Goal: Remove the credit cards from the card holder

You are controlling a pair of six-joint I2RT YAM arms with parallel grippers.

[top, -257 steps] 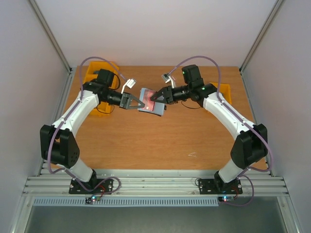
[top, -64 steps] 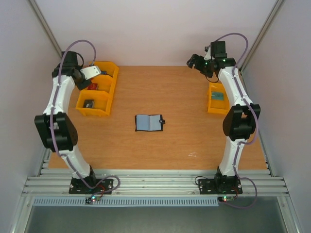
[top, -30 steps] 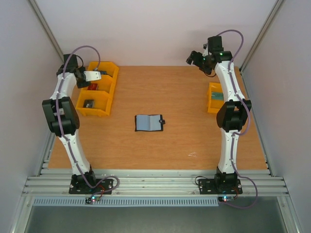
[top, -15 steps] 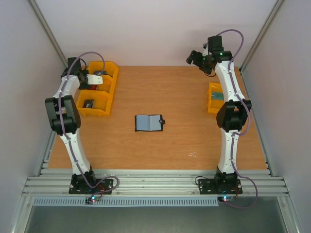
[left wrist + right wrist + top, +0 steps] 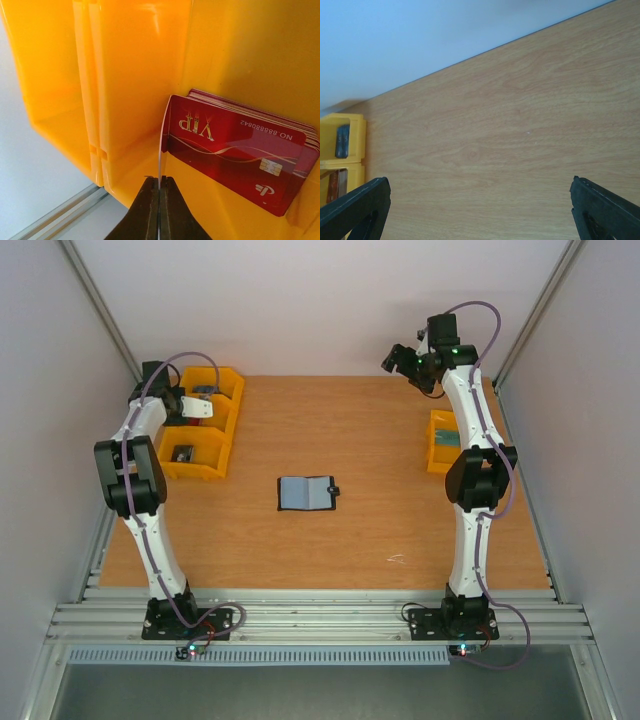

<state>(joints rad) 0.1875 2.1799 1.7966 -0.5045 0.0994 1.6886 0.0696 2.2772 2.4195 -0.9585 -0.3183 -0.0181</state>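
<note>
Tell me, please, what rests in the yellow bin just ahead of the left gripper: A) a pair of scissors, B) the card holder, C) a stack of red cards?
C: the left wrist view shows a stack of red cards leaning in the yellow bin beyond the left gripper; the card holder lies open on the table.

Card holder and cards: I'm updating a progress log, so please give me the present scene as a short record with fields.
card holder: lies open on the table, no tool near it
left tool: shut on a thin card seen edge-on, at the yellow bin
red cards: stacked in that bin, beside the held card
right tool: open, holding nothing, over the table's far right part
</note>
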